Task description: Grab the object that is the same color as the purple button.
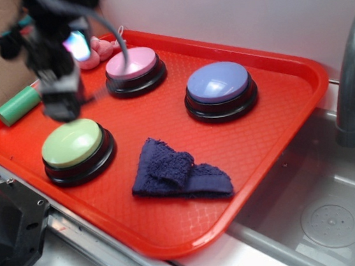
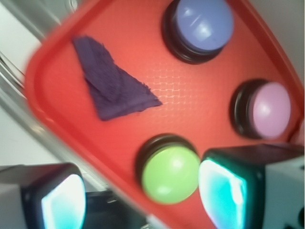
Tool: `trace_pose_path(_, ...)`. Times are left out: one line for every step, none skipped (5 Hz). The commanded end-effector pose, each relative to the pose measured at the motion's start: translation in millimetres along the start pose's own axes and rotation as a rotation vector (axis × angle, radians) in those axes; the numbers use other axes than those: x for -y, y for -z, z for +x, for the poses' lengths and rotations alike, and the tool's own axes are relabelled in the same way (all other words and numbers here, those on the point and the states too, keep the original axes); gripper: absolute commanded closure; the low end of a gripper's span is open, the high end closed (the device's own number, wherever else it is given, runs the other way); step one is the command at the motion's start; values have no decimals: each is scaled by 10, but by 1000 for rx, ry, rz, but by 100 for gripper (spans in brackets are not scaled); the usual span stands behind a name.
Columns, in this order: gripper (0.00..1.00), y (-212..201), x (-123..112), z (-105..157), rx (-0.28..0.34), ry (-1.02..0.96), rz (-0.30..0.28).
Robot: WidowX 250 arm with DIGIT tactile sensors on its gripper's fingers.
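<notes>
The dark navy-purple terry rag [image 1: 177, 172] lies crumpled on the red tray [image 1: 274, 135], near its front edge; it also shows in the wrist view [image 2: 112, 86]. The purple button [image 1: 219, 89], lavender dome on a black base, stands behind it at the right and shows in the wrist view [image 2: 200, 26]. My gripper [image 1: 63, 88] hangs blurred above the tray's left side, over the green-domed button [image 1: 76, 148], well left of the rag. In the wrist view the gripper [image 2: 143, 202] is open and empty, its jaws wide apart.
A pink-domed button [image 1: 133, 69] stands at the tray's back. A green cylinder [image 1: 19, 104] and a pink plush toy [image 1: 96, 51] lie at the back left. A steel sink [image 1: 327, 212] with a grey faucet [image 1: 353, 68] is to the right.
</notes>
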State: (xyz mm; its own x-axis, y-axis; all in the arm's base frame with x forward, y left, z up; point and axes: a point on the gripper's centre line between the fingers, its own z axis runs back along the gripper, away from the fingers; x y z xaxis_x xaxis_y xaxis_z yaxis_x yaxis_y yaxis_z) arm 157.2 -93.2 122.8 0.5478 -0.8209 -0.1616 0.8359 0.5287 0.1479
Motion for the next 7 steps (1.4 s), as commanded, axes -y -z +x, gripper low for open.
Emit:
trace_pose_path(0,396,-3,266,4,182,47)
trace_pose_path(0,579,63,444,8,225,-3)
trace_pose_path(0,830,260,596,48,304,-131)
trace_pose_path(0,906,418,686,85,328,-209)
trace_pose_path(37,1038,413,689,36,291,-182)
trace_pose_path(100,1078,359,595,37,223,-157)
trace_pose_path(100,1042,319,495,11,140,-130)
